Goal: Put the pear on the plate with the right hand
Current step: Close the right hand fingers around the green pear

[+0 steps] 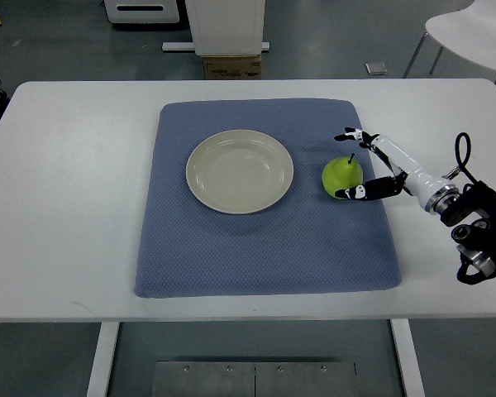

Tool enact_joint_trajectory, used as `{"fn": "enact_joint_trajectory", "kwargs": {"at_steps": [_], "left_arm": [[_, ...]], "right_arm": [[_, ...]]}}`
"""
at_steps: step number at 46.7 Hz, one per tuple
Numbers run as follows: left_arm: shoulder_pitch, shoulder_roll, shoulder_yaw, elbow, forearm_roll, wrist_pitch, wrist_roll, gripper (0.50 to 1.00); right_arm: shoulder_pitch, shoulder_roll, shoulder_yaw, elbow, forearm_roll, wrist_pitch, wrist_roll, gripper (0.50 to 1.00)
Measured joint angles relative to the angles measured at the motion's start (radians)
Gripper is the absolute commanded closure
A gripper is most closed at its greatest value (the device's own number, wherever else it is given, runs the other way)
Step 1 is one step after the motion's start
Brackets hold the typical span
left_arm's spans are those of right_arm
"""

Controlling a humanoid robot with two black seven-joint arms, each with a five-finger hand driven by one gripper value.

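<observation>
While the pear [341,175] sits upright on the blue mat [264,248], just right of the plate [240,171] and not touching it, your right hand [357,164] is right there with its fingers spread to either side of the fruit. One finger [349,135] reaches past the stem side, another [365,191] lies along the near side, and nothing is clamped yet as far as you can see. Expect a firm, smooth, rounded skin that may slip or roll, so take it around the widest part of the body, not by the stem. It looks light enough for a gentle squeeze; too much could bruise it. The plate is empty and near, a short carry to the left. Your left arm is not showing.
</observation>
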Motion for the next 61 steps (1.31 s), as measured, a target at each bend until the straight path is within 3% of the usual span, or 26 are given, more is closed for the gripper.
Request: {"fn": "enact_joint_trajectory", "kwargs": {"at_steps": [13,50,57,61], "left_arm": [[0.000,0.000,0.000,0.000,0.000,0.000,0.000,0.500],[0.000,0.000,0.000,0.000,0.000,0.000,0.000,0.500],[0.000,0.000,0.000,0.000,0.000,0.000,0.000,0.500],[0.000,0.000,0.000,0.000,0.000,0.000,0.000,0.500]], "right_arm": [[0.008,0.008,-0.015,-0.016,-0.002,-0.004,-0.053,0.509],[0.055,0.051,-0.090,-0.046,0.008,-0.012,-0.123,0.519],[0.069,0.069,-0.116,-0.063,0.009,-0.012,-0.124,0.603],[0.077,0.069,-0.135,-0.064,0.009,-0.012,-0.124,0.713]]}}
